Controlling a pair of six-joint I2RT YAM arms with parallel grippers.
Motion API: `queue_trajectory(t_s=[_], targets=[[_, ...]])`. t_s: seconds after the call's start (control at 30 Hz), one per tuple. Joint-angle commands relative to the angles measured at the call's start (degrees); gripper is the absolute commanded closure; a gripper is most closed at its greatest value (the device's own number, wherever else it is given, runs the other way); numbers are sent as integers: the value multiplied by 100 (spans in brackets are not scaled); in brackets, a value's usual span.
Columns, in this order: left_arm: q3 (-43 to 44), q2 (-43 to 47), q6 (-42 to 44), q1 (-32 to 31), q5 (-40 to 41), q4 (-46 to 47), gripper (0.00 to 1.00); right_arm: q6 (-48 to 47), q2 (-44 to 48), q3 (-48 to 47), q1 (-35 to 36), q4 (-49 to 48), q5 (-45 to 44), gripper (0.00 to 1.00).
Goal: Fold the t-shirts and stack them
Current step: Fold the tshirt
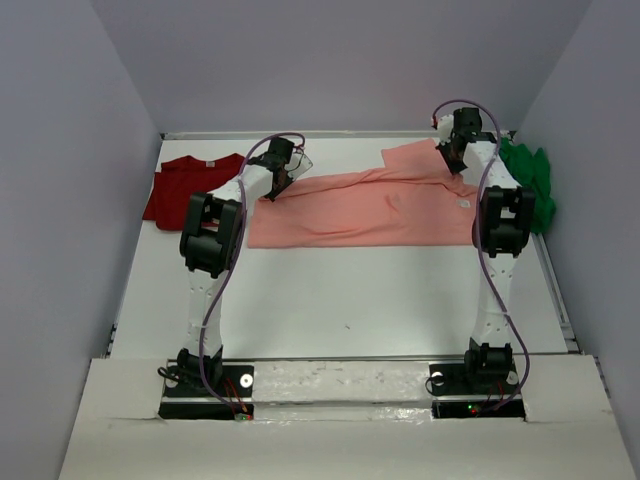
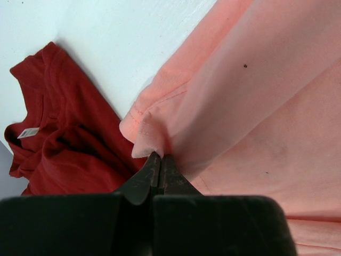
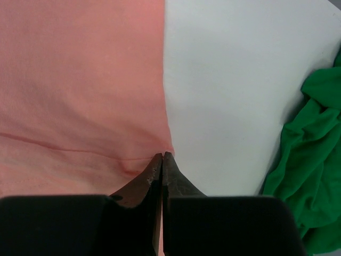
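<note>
Left gripper (image 2: 161, 162) pinches salmon-pink shirt (image 2: 256, 106) hem; dark red shirt (image 2: 64, 138) cut off.

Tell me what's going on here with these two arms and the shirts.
Both arms are working on the salmon-pink t-shirt, which lies spread across the far part of the table. The left end effector is shut on a hem corner at one end of it, and the right end effector is closed at its opposite edge, apparently pinching the cloth. The dark red t-shirt lies rumpled at the far left and the green t-shirt is bunched at the far right. Nothing is stacked yet.
</note>
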State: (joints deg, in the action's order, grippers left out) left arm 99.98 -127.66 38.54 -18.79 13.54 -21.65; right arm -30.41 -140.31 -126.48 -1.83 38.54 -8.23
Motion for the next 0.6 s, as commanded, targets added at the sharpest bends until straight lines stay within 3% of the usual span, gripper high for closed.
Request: queue_trajectory(t_s=[0.0,0.2,0.57], targets=[[-41,241,118,-20,105,-67,100,-35,56,-26,-64,-154,-91,99],[-40,250,127,-20,114,-76,100,-52,153,-17,-64,-154,-109,100],[-93,250,101,-29,149,-59,100,-325,153,-835,-64,-102,172,100]])
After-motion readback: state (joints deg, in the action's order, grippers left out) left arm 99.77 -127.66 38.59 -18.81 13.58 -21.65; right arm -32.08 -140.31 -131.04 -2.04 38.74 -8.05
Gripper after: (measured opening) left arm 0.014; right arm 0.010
